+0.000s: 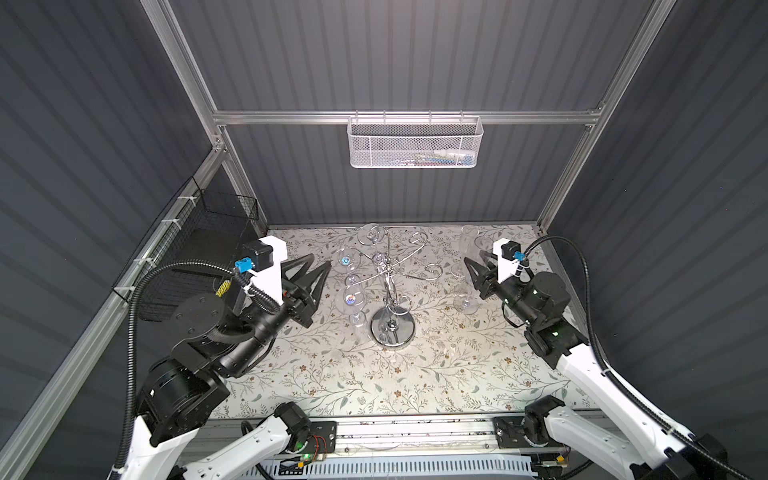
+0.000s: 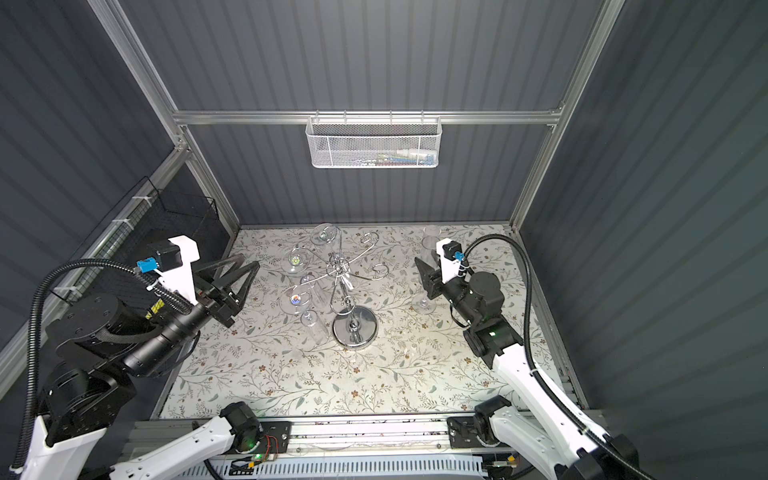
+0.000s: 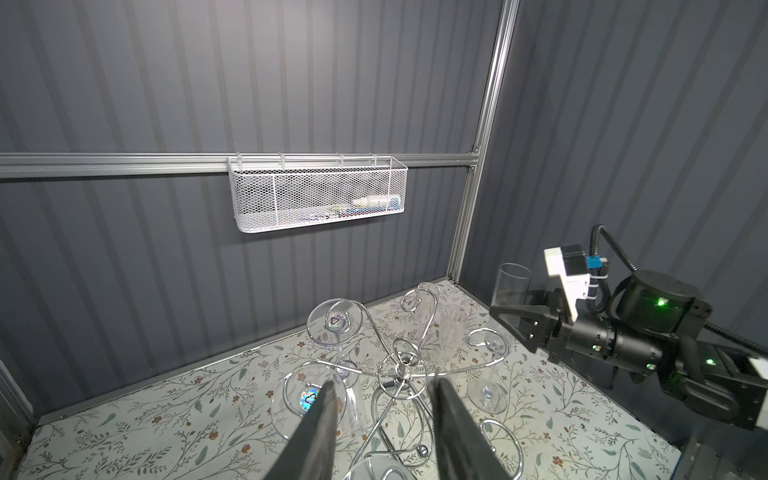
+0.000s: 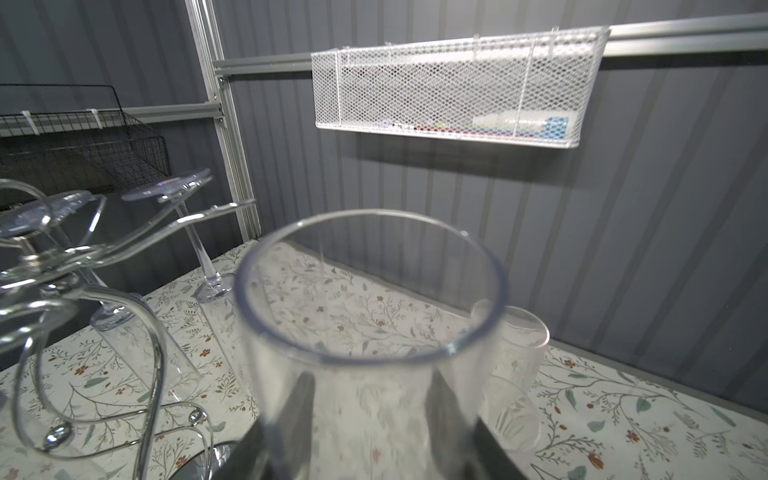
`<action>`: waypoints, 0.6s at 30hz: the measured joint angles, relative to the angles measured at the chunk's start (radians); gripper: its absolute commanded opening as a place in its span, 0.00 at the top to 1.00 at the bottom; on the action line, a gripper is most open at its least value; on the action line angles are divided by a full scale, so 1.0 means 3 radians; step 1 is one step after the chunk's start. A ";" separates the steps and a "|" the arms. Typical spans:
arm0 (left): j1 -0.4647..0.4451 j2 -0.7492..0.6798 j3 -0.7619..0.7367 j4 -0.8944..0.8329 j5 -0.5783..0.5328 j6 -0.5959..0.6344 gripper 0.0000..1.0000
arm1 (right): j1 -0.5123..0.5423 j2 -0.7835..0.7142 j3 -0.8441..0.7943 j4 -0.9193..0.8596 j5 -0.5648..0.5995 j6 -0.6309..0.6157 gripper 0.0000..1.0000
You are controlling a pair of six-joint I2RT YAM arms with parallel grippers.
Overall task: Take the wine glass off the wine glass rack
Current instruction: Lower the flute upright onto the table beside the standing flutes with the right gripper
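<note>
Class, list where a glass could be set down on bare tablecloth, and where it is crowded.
Bare: the front strip of the table, between the wine glass rack and the front rail. Crowded: left of the rack, where hanging glasses cluster, and back right, where standing glasses sit by the right gripper.

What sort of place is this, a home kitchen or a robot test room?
Most likely a robot test cell, not a home. An aluminium frame holds grey ribbed panels around a table, a left arm and right arm are mounted at its front, and the wine glass rack looks staged.
</note>
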 measured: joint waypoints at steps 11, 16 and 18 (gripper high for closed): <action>0.0000 -0.0009 -0.0175 -0.0031 -0.0057 -0.0079 0.61 | 0.0000 0.0764 -0.0431 0.1165 0.0011 0.0057 0.63; 0.0000 -0.0009 -0.0223 -0.0019 -0.0089 -0.0088 0.61 | 0.0000 0.1027 -0.0567 0.1568 0.0024 0.0075 0.63; 0.0000 -0.0009 -0.0234 -0.0019 -0.0100 -0.0088 0.61 | 0.0000 0.1129 -0.0598 0.1703 0.0022 0.0085 0.63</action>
